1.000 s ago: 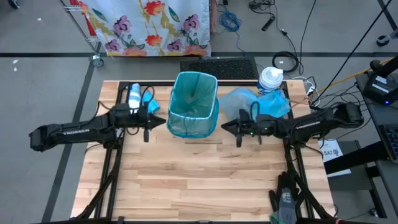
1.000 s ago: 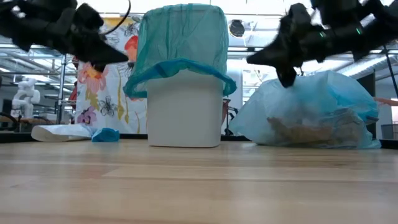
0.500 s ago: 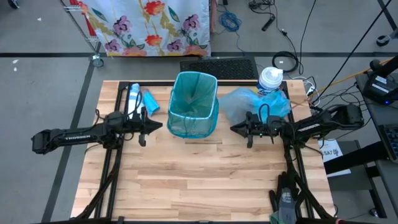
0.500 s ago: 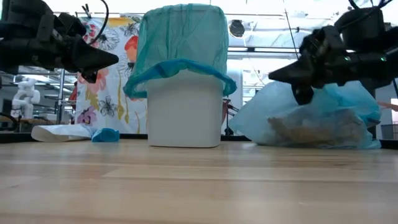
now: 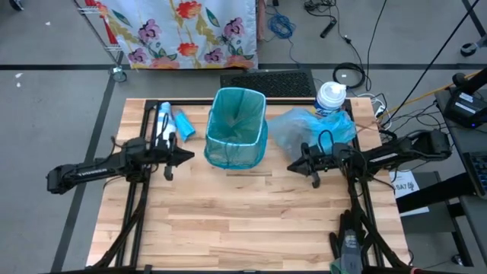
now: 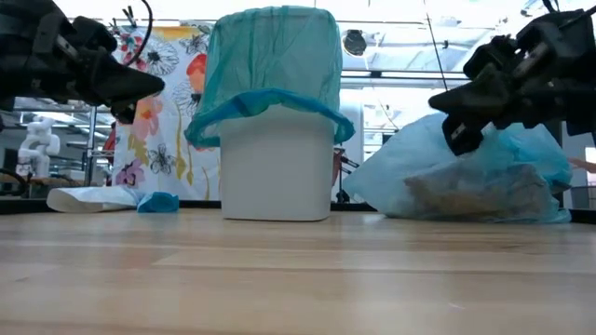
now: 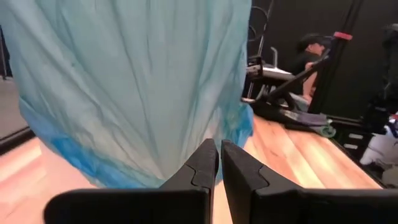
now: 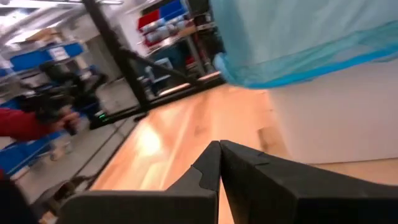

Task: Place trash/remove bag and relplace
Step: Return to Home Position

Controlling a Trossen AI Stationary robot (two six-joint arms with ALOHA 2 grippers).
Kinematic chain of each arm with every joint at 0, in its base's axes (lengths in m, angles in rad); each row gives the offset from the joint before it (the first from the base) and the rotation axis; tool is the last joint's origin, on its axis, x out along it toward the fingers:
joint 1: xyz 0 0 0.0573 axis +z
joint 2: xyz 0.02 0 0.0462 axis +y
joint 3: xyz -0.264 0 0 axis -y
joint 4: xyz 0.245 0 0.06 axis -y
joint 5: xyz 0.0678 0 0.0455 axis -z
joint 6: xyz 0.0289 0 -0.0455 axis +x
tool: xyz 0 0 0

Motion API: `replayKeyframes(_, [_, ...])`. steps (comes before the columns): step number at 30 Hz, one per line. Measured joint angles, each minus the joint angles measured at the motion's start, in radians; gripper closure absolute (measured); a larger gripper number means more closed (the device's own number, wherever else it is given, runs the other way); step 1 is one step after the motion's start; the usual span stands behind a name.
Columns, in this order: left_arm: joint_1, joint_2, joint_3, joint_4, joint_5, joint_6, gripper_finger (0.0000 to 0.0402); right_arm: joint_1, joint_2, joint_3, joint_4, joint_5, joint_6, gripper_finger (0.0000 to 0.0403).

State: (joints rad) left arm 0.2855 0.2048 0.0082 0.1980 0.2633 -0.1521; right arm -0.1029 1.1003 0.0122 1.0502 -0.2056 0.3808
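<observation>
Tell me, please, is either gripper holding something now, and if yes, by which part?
Nothing is held. The left gripper and the right gripper are both shut and empty, in the air on either side of the bin.

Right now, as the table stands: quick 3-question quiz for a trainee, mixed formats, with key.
1. True or false: the filled pale blue bag sits inside the white bin.
2. What lines the bin? A) a teal-green liner B) nothing C) brown paper
3. Which gripper hangs nearer the pale blue bag, and does it hold anything?

Key
1. False: it lies on the table beside the bin.
2. A
3. The right gripper, shut and empty. The left gripper, also shut, is on the bin's other side.
</observation>
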Motion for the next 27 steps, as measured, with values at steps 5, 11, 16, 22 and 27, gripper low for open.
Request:
replayKeyframes(5, [0.000,-0.163,0.018,-0.198,0.031,-0.010,0.0375,-0.050,-0.135,0.000,-0.156,-0.097,0.003,0.0401])
replayKeyframes(11, [0.000,-0.205,0.112,-0.440,-0.002,0.027,0.0375,-0.148,-0.351,0.001,-0.429,-0.101,-0.049,0.0401])
replayKeyframes(16, [0.000,-0.205,0.115,-0.441,-0.036,0.008,0.0375,-0.209,-0.503,0.001,-0.591,-0.051,-0.130,0.0401])
replayKeyframes(22, [0.000,-0.205,0.115,-0.464,-0.037,-0.021,0.0375,-0.239,-0.635,0.001,-0.784,-0.056,-0.130,0.0401])
replayKeyframes(27, [0.000,-0.205,0.115,-0.495,-0.117,-0.043,0.0375,-0.239,-0.746,0.001,-0.907,-0.055,-0.106,0.0401])
